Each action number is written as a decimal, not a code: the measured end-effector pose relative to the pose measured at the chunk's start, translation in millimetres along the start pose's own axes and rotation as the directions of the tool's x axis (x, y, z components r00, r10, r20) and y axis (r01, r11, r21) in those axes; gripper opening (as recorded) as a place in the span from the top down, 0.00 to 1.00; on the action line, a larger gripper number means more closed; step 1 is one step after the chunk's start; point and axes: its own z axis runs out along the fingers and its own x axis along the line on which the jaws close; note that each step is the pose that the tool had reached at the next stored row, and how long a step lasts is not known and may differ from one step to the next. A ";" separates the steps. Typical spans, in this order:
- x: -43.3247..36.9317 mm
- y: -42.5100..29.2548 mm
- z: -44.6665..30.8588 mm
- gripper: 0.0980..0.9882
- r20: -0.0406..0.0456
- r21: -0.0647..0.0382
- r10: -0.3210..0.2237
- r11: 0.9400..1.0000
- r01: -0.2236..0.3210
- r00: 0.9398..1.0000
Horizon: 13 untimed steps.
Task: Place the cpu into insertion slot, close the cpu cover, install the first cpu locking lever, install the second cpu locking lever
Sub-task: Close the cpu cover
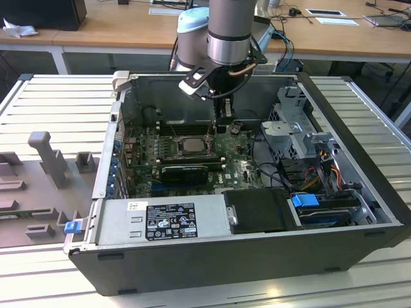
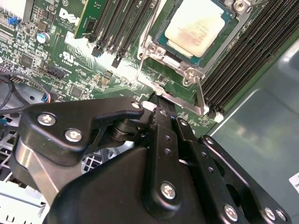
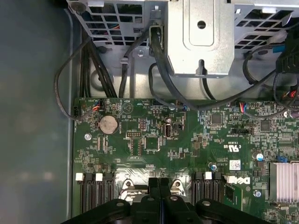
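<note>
The black end effector (image 3: 159,185), its 2 flat fingers pressed narrowly together, hangs just beside the metal-rimmed insertion slot (image 2: 160,50). The square, dull silver cpu (image 2: 194,25) lies flat inside it.

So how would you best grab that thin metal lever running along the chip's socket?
By its bent free end, from straight above. The locking lever is a thin wire running close along the cpu cover, so only that outward kink seems to offer room.

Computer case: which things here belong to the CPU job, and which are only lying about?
Job: cpu, cpu cover, locking lever, gripper.
Lying about: power supply, drive cage, memory slots, grey fixture.
</note>
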 end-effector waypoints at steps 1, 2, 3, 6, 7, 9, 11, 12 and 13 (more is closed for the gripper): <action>0.0 -0.4 0.0 0.99 0.000 0.000 0.000 1.000 0.000 1.000; 0.0 -0.8 0.0 0.99 0.000 0.000 0.000 1.000 0.000 1.000; 0.0 -1.2 -0.1 0.99 0.000 0.000 0.000 1.000 0.000 1.000; 0.0 -2.0 -0.1 0.99 0.000 0.000 0.000 1.000 0.000 1.000; 0.0 -2.5 -0.1 0.99 0.000 0.000 0.000 1.000 0.000 1.000; 0.0 -3.2 -0.1 0.99 0.000 0.000 0.000 1.000 0.000 1.000; 0.0 -5.0 -0.2 0.99 0.000 0.000 0.000 1.000 0.000 1.000; 0.0 -5.9 -0.2 0.99 0.000 0.000 0.000 1.000 0.000 1.000; 0.0 -6.7 -0.3 0.99 0.000 0.000 0.000 1.000 0.000 1.000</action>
